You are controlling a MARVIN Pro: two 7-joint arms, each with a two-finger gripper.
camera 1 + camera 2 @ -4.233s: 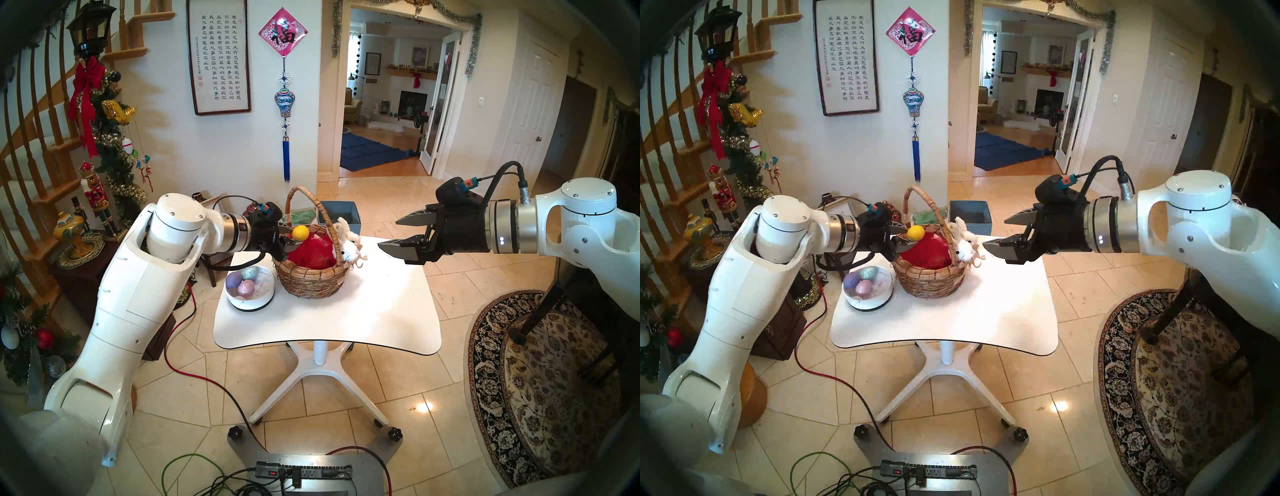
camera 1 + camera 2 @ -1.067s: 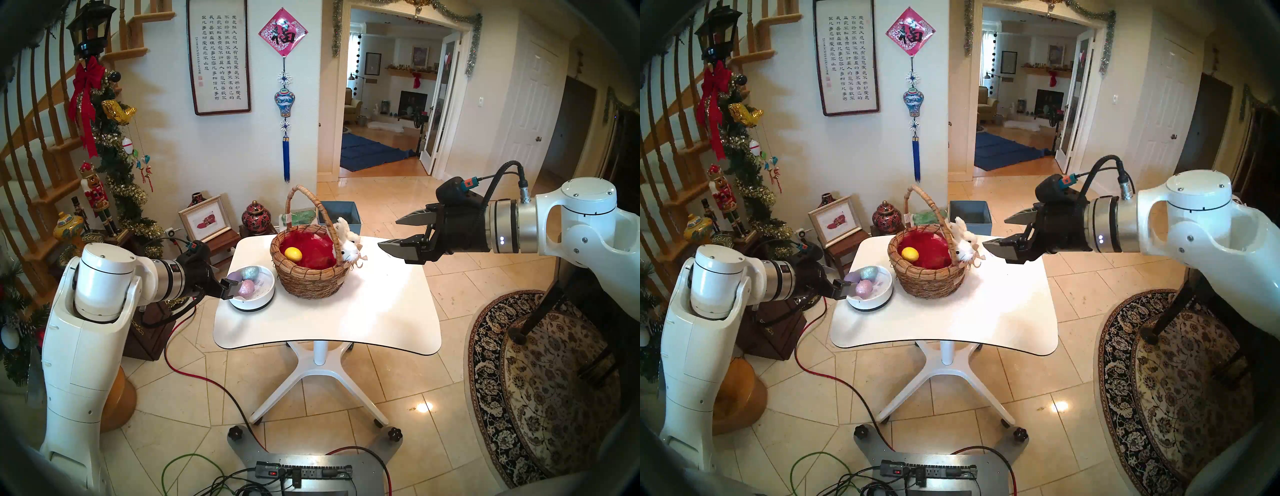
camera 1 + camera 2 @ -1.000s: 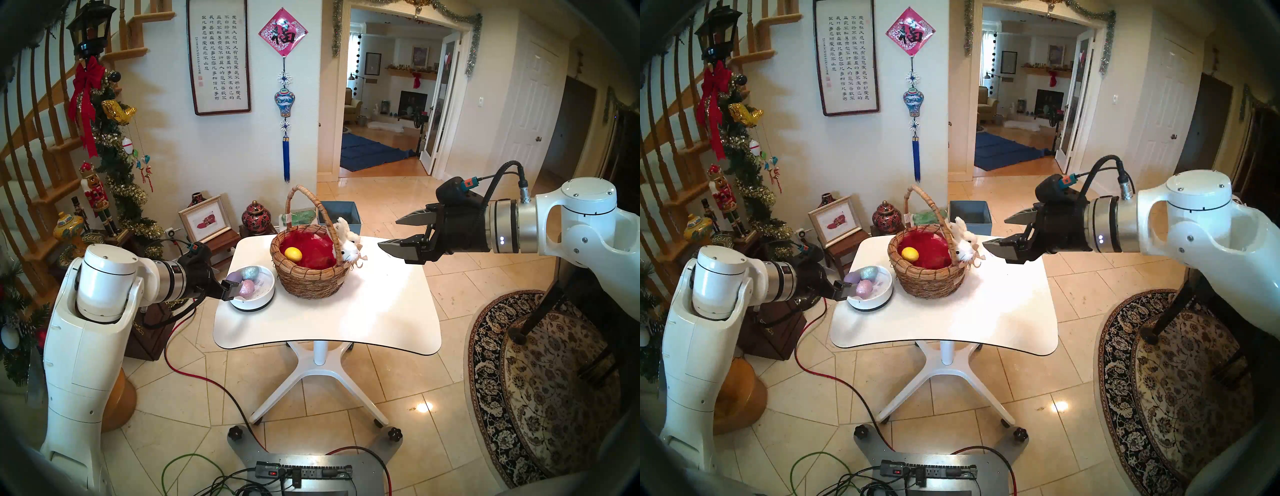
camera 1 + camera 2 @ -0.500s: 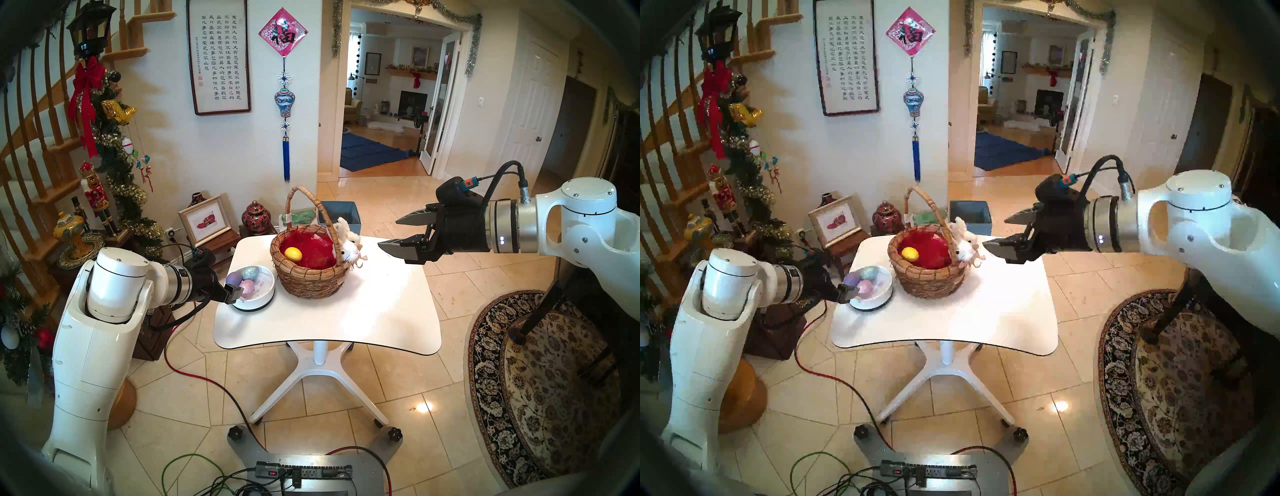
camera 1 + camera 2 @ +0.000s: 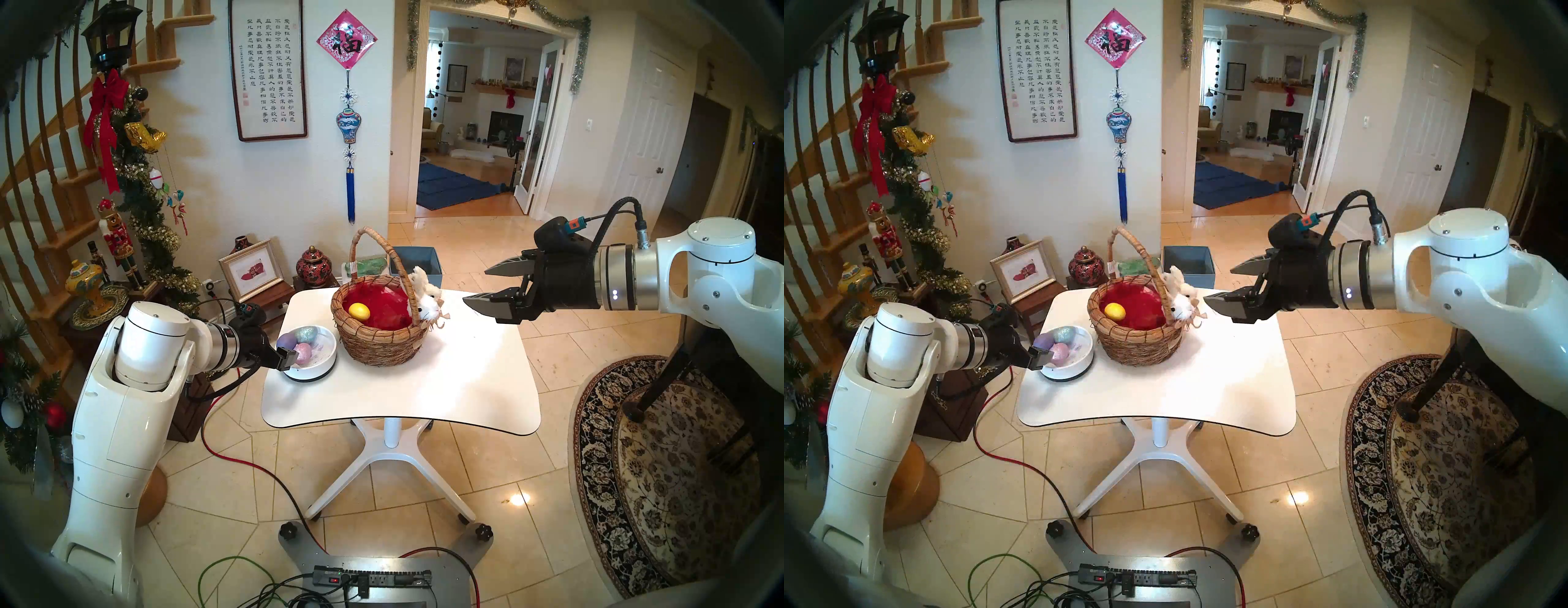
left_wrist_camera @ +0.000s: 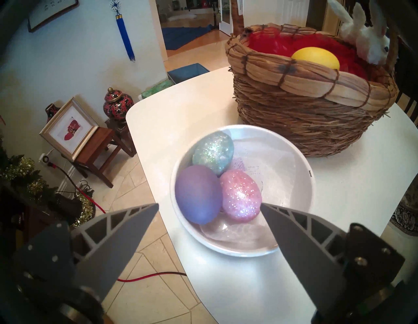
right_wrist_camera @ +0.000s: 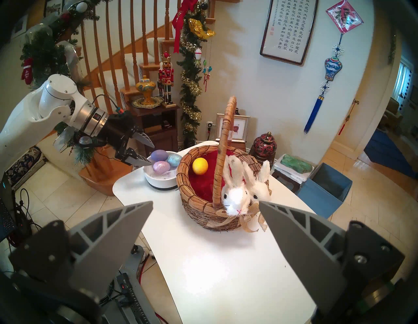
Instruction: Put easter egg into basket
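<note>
The brown wicker basket (image 5: 382, 344) with red lining and two white bunnies (image 7: 235, 194) stands at the table's far middle. A yellow egg (image 5: 359, 312) lies inside it, also seen in the left wrist view (image 6: 315, 57). A white bowl (image 5: 316, 372) to the basket's left holds a purple egg (image 6: 198, 196), a teal glitter egg (image 6: 213, 152) and a pink glitter egg (image 6: 241, 195). My left gripper (image 5: 288, 358) is open and empty at the bowl's left rim, its fingers on either side of the purple and pink eggs. My right gripper (image 5: 477, 288) is open and empty, hovering right of the basket.
The basket's tall handle (image 5: 373, 242) arches over its middle. The white table (image 5: 403, 395) is bare in front. A dark side table with a vase and nutcrackers (image 5: 114, 250), a small stool with a jar (image 5: 314, 265) and a blue bin (image 5: 418, 263) stand beyond the table.
Four seconds ago my left gripper held the yellow egg over the basket; the egg now lies in the basket. The gripper went down to the bowl and has edged closer over the last second.
</note>
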